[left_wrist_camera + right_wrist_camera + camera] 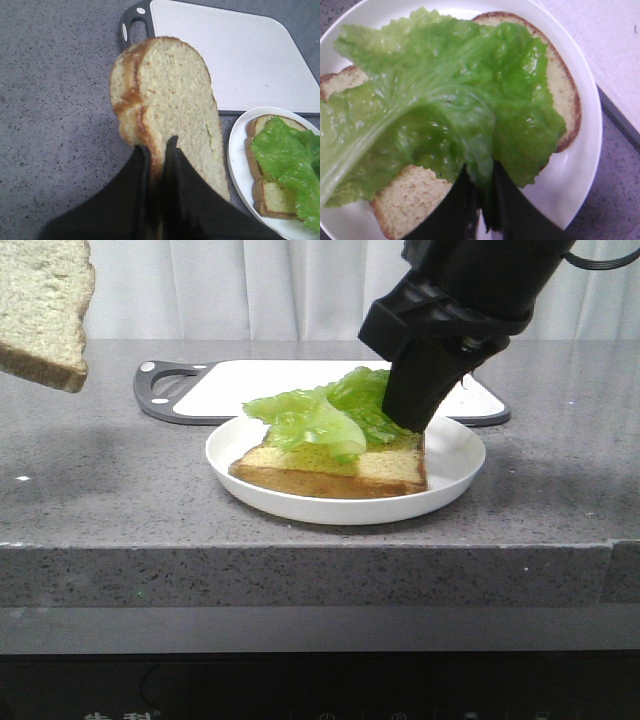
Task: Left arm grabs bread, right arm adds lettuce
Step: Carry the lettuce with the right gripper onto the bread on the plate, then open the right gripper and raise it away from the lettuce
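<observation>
My left gripper [157, 145] is shut on a bread slice [170, 100] and holds it up in the air; the slice shows at the top left of the front view [40, 305]. A second bread slice [330, 468] lies on the white plate [455, 465]. The green lettuce leaf [320, 415] is spread over that slice. My right gripper [480, 172] is shut on the leaf's edge [470, 110], low over the plate's right side [415, 405].
A white cutting board with a dark grey handle [170, 390] lies behind the plate on the grey speckled counter [110, 490]. It also shows in the left wrist view [230, 50]. The counter's front edge runs below the plate.
</observation>
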Controlling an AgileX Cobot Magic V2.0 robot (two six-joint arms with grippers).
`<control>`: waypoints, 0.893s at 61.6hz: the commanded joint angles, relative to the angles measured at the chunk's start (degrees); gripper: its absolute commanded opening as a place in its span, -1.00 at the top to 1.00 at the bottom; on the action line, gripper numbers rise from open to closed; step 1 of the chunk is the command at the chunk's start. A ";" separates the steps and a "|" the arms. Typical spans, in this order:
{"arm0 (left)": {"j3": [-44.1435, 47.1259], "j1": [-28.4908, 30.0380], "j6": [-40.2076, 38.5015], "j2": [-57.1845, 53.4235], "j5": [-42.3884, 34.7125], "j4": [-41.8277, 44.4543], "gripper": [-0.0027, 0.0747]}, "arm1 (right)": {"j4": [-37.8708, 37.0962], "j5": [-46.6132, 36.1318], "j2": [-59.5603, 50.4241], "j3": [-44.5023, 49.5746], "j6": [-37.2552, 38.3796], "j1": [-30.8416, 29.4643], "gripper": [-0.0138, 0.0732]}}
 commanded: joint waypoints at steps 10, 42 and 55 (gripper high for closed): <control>-1.62 0.34 0.02 -0.96 -4.32 -0.95 0.98 | -1.59 0.24 -2.47 -1.32 0.71 -0.12 0.76; -1.62 0.34 0.02 -0.96 -4.32 -0.95 0.98 | -1.67 -0.06 -4.69 -1.51 1.99 -0.12 -0.51; -1.62 0.34 0.02 -0.96 -4.32 -0.95 0.98 | -1.80 1.07 -9.46 -1.51 2.15 -0.29 -0.51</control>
